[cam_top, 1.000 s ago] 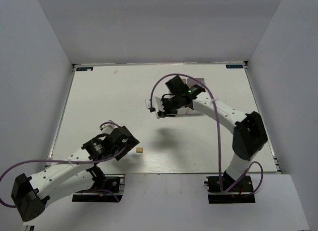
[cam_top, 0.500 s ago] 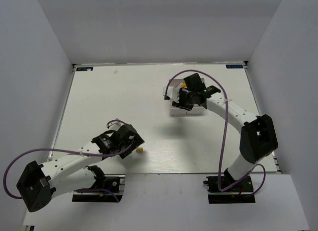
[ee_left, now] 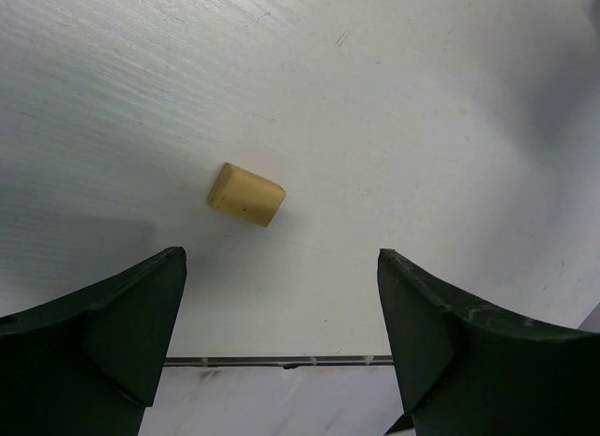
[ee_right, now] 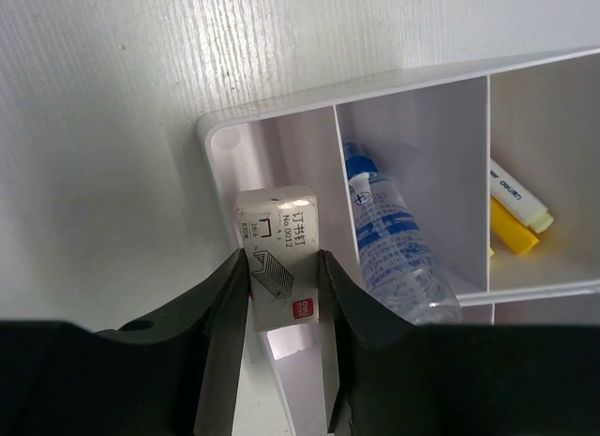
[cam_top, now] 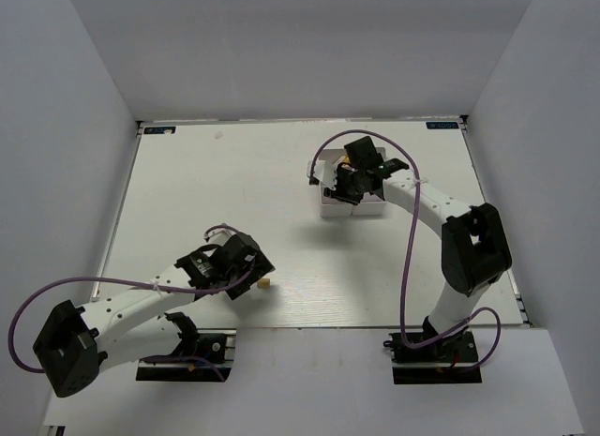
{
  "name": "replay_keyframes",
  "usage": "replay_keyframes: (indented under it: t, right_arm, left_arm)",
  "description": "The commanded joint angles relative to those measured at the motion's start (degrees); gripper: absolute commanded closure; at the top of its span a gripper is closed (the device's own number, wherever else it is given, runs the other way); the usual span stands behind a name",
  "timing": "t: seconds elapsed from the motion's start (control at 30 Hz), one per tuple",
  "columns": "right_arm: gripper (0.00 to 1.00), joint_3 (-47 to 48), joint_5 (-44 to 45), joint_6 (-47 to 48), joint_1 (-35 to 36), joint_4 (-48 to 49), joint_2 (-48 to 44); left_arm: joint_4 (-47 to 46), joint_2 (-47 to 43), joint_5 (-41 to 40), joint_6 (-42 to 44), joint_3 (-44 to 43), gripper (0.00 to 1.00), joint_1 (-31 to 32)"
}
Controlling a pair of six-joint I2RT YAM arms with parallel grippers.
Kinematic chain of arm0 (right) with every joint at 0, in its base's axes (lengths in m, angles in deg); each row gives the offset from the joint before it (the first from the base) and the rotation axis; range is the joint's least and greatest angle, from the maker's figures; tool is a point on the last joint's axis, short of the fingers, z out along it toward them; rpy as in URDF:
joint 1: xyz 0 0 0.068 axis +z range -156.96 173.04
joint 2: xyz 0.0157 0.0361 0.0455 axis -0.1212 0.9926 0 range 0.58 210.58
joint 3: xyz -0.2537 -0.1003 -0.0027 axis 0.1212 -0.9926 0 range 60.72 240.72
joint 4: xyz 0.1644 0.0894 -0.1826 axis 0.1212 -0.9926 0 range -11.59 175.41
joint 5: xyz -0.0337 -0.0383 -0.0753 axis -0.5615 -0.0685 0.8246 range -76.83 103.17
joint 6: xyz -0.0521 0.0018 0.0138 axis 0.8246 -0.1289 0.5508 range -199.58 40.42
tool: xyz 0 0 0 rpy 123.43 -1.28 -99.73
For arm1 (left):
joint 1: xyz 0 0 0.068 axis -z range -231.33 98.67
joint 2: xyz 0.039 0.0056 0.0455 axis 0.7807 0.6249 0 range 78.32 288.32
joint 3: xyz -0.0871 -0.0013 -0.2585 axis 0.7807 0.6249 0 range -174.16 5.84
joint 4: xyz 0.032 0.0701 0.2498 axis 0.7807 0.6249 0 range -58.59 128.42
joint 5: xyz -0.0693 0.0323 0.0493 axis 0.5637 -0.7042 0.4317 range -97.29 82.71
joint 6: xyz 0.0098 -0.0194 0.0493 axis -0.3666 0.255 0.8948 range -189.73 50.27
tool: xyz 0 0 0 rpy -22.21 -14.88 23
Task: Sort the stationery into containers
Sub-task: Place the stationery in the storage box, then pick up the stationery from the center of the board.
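Note:
The white container [ee_right: 375, 91] has its corner compartment under my right gripper [ee_right: 281, 260], which is opening to release a small white staples box [ee_right: 277, 237] held over that compartment. The adjoining compartment holds a blue-capped clear tube [ee_right: 389, 244], and another holds yellow highlighters [ee_right: 514, 216]. In the top view the right gripper [cam_top: 345, 187] hovers over the container [cam_top: 328, 209]. A tan eraser [ee_left: 246, 194] lies on the table just ahead of my open, empty left gripper [ee_left: 281, 256]. The eraser [cam_top: 266, 284] sits right of the left gripper [cam_top: 249, 267].
The table's near edge [ee_left: 281, 361] runs just behind the left fingers. White walls enclose the table on three sides.
My right gripper has carried the white staples box rightward from left of the container to over it. My left arm has reached further toward the tan eraser.

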Motion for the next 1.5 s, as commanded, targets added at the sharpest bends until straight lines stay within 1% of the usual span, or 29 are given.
replay_keyframes:
  t: [0.0, 0.03, 0.1, 0.17, 0.23, 0.33, 0.37, 0.43, 0.47, 0.53, 0.6, 0.63, 0.77, 0.83, 1.0, 1.03, 1.07, 1.13, 1.2, 1.33, 1.43, 1.47]
  right_arm:
    - [0.71, 3.20, -0.29, 0.74, -0.27, 2.18, 0.93]
    - [0.61, 3.11, -0.20, 0.91, -0.18, 2.35, 1.02]
    - [0.52, 2.94, -0.46, 1.00, -0.27, 2.27, 1.11]
    - [0.47, 3.02, -0.38, 1.18, -0.09, 2.35, 0.93]
    - [0.45, 2.94, -1.07, 0.66, -0.18, 2.53, 0.49]
    - [0.45, 3.03, -1.87, -0.48, -0.36, 2.62, -1.09]
    - [0.45, 3.03, -2.57, -0.84, -0.36, 2.62, -1.53]
    - [0.45, 3.73, -3.88, -2.15, -0.36, 1.92, -2.67]
    - [0.45, 4.51, -5.46, -3.38, -0.79, 1.22, -2.93]
    - [0.45, 4.87, -7.84, -5.76, -1.41, 0.51, -4.51]
    - [0.47, 4.87, -10.73, -8.65, -1.94, 0.24, -5.83]
    - [0.47, 4.78, -11.36, -9.10, -1.94, 0.42, -7.06]
    - [0.47, 1.98, -14.43, -11.04, -2.38, 1.39, -9.88]
    - [0.47, 1.53, -15.14, -11.13, -2.73, 1.56, -10.75]
    - [0.47, -1.19, -16.28, -11.39, -3.70, 2.18, -12.78]
    - [0.47, -1.54, -17.07, -11.74, -4.05, 2.35, -12.95]
    - [0.47, -1.98, -17.25, -11.74, -3.96, 2.61, -13.39]
    - [0.47, -2.42, -18.30, -12.09, -4.31, 2.44, -13.40]
    - [0.47, -2.95, -18.92, -12.09, -4.40, 2.62, -13.83]
    - [0.47, -4.09, -19.98, -12.45, -4.49, 2.88, -14.80]
    - [0.47, -5.23, -20.77, -12.71, -4.75, 3.14, -15.50]
    - [0.47, -5.76, -21.03, -12.80, -4.75, 3.23, -15.85]
  left_arm:
    - [0.25, 0.31, 0.38, 0.32, -1.81, 0.07, -0.06]
    - [0.25, 0.31, 0.38, 0.32, -1.81, 0.07, -0.06]
    - [0.25, 0.31, 0.91, 0.32, -1.81, 0.07, -0.06]
    - [0.25, 0.92, 0.91, 0.32, -1.81, 0.07, -0.06]
    - [0.25, 1.54, 0.91, 0.93, -1.81, 0.07, -0.06]
    - [0.25, 2.60, 1.43, 2.34, -2.95, 0.10, -0.06]
    - [0.25, 4.25, 1.43, 3.39, -2.95, 0.10, -0.06]
    - [0.25, 5.75, 1.96, 4.97, -4.44, 0.14, -0.06]
    - [0.25, 6.72, 2.48, 6.81, -5.58, 0.19, -0.06]
    - [1.21, 10.06, 3.10, 7.43, -7.08, 0.21, -0.06]
    - [3.67, 12.34, 3.10, 7.44, -9.54, 0.22, -0.06]
    - [4.38, 14.53, 3.63, 7.44, -10.24, 0.25, -0.06]
    - [6.40, 17.80, 4.25, 6.21, -12.61, 0.36, -0.06]
    - [6.93, 18.59, 4.86, 5.16, -12.62, 0.37, -0.06]
    - [7.55, 17.89, 5.48, 3.14, -11.39, 0.37, -0.06]
    - [7.03, 17.89, 6.09, 2.26, -10.52, 0.32, -0.06]
    - [7.02, 17.89, 6.09, 2.25, -9.90, 0.32, -0.06]
    - [7.02, 17.89, 6.79, 0.42, -9.20, 0.29, -0.06]
    - [5.10, 17.89, 6.79, -0.11, -8.32, 0.29, -0.67]
    - [1.23, 21.22, 7.32, -3.36, -7.61, 0.29, -0.68]
    - [1.22, 23.51, 6.79, -3.99, -8.66, 0.29, -1.20]
    - [1.22, 24.04, 5.40, -4.68, -9.27, 0.29, -1.20]
